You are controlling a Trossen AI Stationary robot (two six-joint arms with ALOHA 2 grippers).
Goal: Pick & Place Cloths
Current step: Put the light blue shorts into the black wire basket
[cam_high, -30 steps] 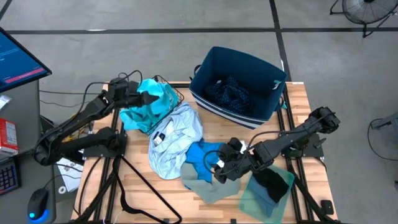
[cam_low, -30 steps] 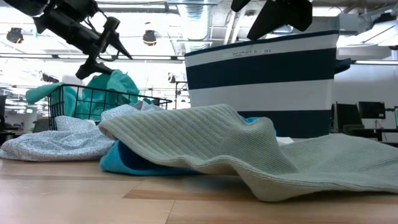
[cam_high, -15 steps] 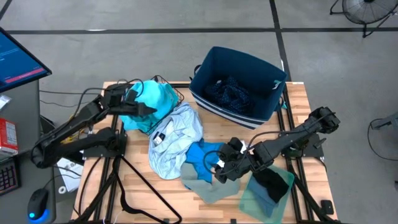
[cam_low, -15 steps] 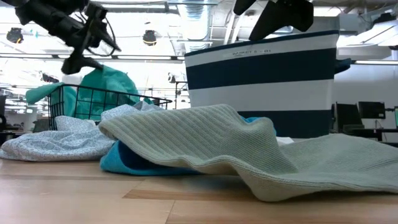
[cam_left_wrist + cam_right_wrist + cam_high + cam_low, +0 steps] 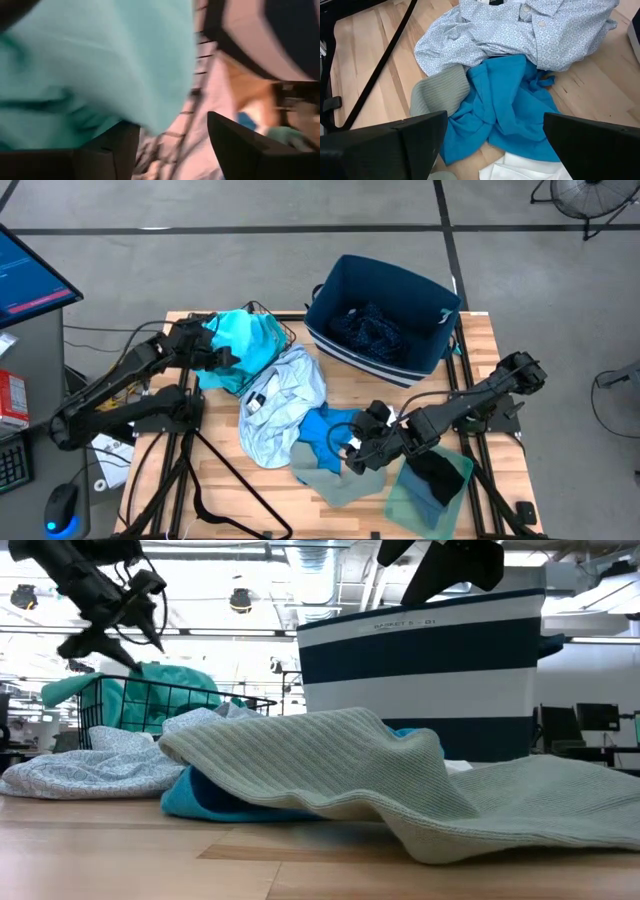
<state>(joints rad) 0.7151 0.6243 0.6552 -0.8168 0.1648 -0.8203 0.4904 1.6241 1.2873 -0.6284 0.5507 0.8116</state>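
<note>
A turquoise cloth (image 5: 245,340) (image 5: 150,690) (image 5: 95,65) lies heaped in a black wire basket (image 5: 165,705) at the table's far left. My left gripper (image 5: 222,352) (image 5: 105,640) (image 5: 170,125) is open, over its left part. My right gripper (image 5: 362,445) (image 5: 492,150) hovers open over a bright blue cloth (image 5: 325,432) (image 5: 500,100). A pale blue-white shirt (image 5: 280,400) (image 5: 520,30) lies mid-table, its edge over the blue cloth. A grey knit cloth (image 5: 335,480) (image 5: 330,770) lies at the near edge. A dark navy patterned cloth (image 5: 370,330) sits in the navy bin (image 5: 330,340). A small black cloth (image 5: 435,475) lies in the green tray (image 5: 405,505).
A white cloth (image 5: 520,167) peeks out beside the blue one. Black cables (image 5: 215,470) run over the near left of the wooden table (image 5: 480,350). A monitor (image 5: 30,275) and desk stand off the left edge.
My left gripper has moved lower and toward the table's near edge, still over the turquoise cloth, staying open. The cloth's raised top has sunk lower into the wire basket. The right arm has kept still.
</note>
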